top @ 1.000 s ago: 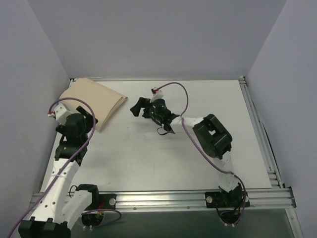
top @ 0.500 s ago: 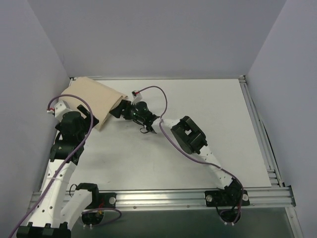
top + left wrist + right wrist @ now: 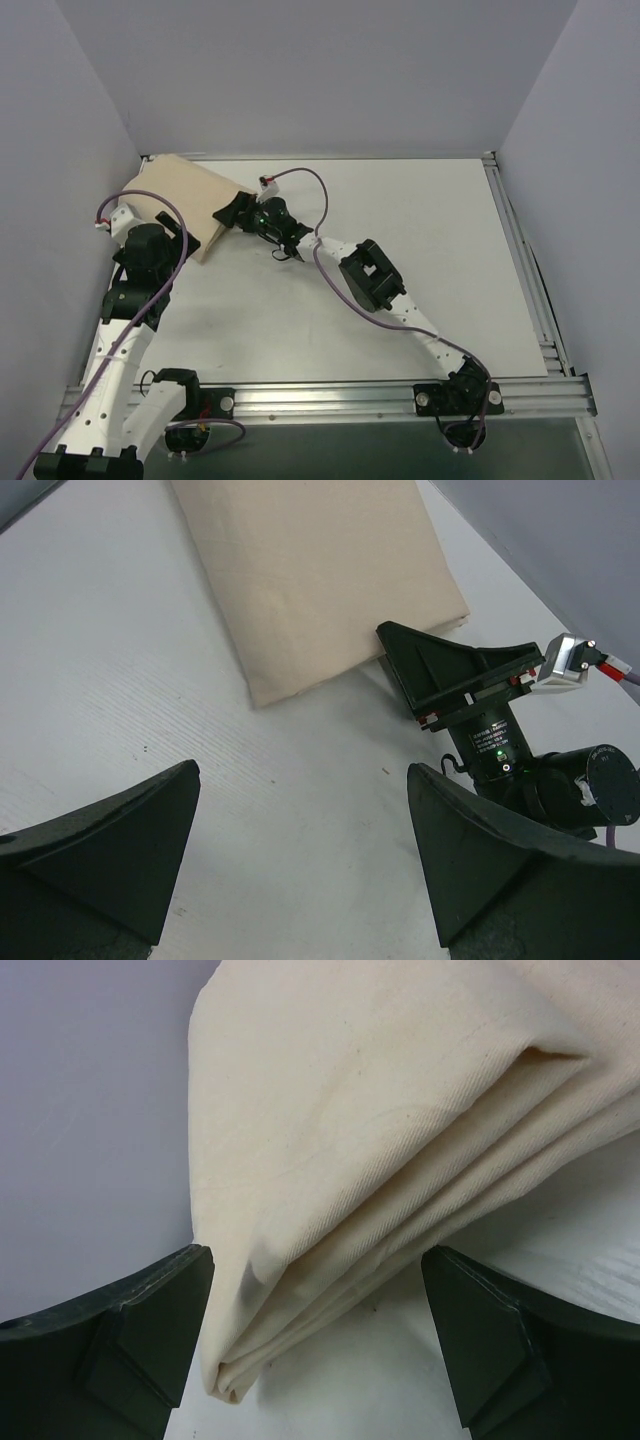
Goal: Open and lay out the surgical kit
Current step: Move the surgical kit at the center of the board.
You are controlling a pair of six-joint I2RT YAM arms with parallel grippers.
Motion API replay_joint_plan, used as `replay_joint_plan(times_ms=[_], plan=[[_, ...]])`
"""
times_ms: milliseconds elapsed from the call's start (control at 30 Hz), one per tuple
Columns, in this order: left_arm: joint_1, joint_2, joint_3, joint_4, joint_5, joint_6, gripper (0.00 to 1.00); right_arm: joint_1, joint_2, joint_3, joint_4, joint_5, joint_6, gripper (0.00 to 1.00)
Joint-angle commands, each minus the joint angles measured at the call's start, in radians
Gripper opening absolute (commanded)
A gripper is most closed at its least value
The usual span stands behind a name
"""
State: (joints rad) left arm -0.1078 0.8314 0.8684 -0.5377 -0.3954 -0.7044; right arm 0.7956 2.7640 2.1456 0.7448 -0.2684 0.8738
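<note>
The surgical kit (image 3: 185,193) is a folded beige cloth bundle lying at the far left corner of the white table (image 3: 420,260). My right gripper (image 3: 228,213) reaches across to the bundle's right edge and stands open. In the right wrist view the layered folded corner of the kit (image 3: 380,1130) sits between the spread jaws of the right gripper (image 3: 318,1290), and no finger presses on it. My left gripper (image 3: 160,235) hovers open over bare table just near of the kit (image 3: 310,570); nothing lies between the fingers of the left gripper (image 3: 302,780).
Grey walls close in the table on the left, back and right; the kit lies right against the left wall (image 3: 90,150). The right arm (image 3: 370,275) stretches diagonally across the table's middle. An aluminium rail (image 3: 330,400) runs along the near edge.
The right arm has swung left across the table until its open gripper reached the kit's right edge. The left arm shifted slightly left. The kit has not moved.
</note>
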Motion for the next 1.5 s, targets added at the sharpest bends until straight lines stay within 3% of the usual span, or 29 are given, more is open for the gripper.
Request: replay_joint_plan(times_ms=[0,67,233,267,367,500,633,767,900,1067,1100,1167,1300,1467], plan=[[0.005,-0.003,0.044,-0.001,-0.003,-0.012,0.94,0.014,0.042,0.088,-0.005,0.035,0.033,0.88],[0.005,-0.002,0.046,0.002,0.000,-0.010,0.94,0.014,0.052,0.114,-0.010,0.043,0.037,0.83],[0.003,0.008,0.044,0.007,0.004,-0.009,0.95,0.004,0.051,0.106,0.007,0.058,0.074,0.53],[0.005,0.009,0.043,0.007,0.012,-0.010,0.96,-0.004,0.049,0.100,0.017,0.058,0.080,0.52],[0.005,0.011,0.040,0.013,0.035,-0.015,1.00,-0.016,0.046,0.089,0.019,0.048,0.088,0.36],[0.005,0.014,0.035,0.024,0.061,-0.014,0.91,-0.036,0.019,0.015,0.065,0.018,0.106,0.00],[0.007,0.029,0.020,0.076,0.142,0.014,0.87,-0.067,-0.087,-0.216,0.232,0.023,0.119,0.00],[0.008,0.075,-0.008,0.114,0.240,-0.033,0.72,-0.127,-0.193,-0.389,0.306,-0.011,0.094,0.00],[0.007,0.135,-0.019,0.139,0.288,-0.075,0.68,-0.209,-0.294,-0.602,0.457,-0.055,0.125,0.00],[0.005,0.199,-0.057,0.205,0.314,-0.124,0.49,-0.256,-0.501,-0.898,0.490,-0.046,0.062,0.00],[0.002,0.215,-0.071,0.212,0.319,-0.136,0.39,-0.265,-0.535,-0.943,0.502,-0.034,0.053,0.00],[-0.001,0.261,-0.089,0.249,0.335,-0.184,0.31,-0.291,-0.631,-1.076,0.505,-0.016,0.045,0.00],[-0.033,0.379,-0.117,0.321,0.359,-0.225,0.22,-0.311,-0.780,-1.262,0.478,-0.002,0.025,0.00],[-0.096,0.598,-0.026,0.358,0.372,-0.210,0.13,-0.257,-0.934,-1.446,0.453,0.030,0.016,0.00]])
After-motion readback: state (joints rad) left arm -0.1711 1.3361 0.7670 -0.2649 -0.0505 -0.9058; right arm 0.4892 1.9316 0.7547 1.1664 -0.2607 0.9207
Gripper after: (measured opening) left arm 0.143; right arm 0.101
